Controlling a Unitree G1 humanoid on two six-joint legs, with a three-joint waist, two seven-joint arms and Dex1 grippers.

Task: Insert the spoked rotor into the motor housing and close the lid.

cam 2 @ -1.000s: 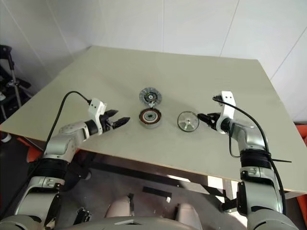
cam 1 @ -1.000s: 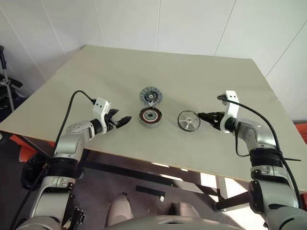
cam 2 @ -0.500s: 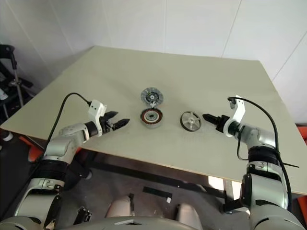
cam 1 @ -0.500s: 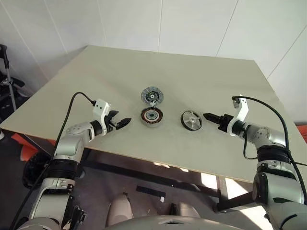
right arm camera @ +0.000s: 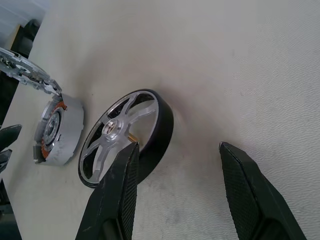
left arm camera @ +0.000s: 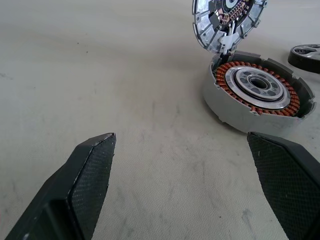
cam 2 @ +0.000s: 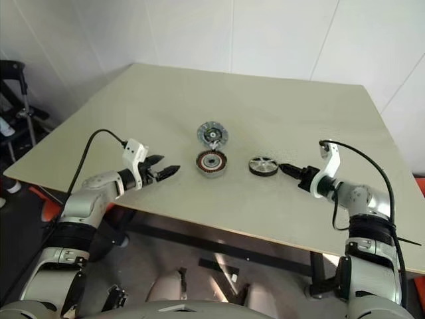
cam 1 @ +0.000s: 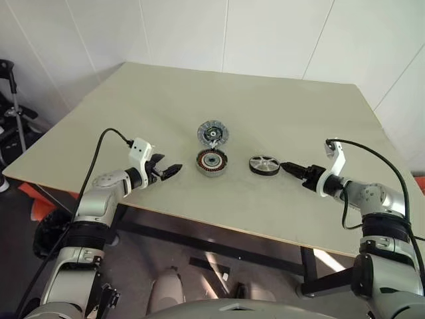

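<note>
Three round parts lie on the table [cam 1: 279,100] in the head views: the motor housing [cam 1: 211,161] at centre, a finned disc [cam 1: 212,132] touching its far edge, fins too fine to resolve, and a spoked wheel with dark rim [cam 1: 264,165] beside it, with the left gripper [cam 1: 174,169] open short of the housing and the right gripper [cam 1: 287,167] just beside the wheel. Left wrist view: both fingers [left arm camera: 85,185] wide apart, housing [left arm camera: 260,92] copper ring exposed, disc [left arm camera: 227,20] tilted and cropped; right wrist view: jaws parted, empty, one finger [right arm camera: 117,195] overlapping the wheel [right arm camera: 127,135], contact unclear
</note>
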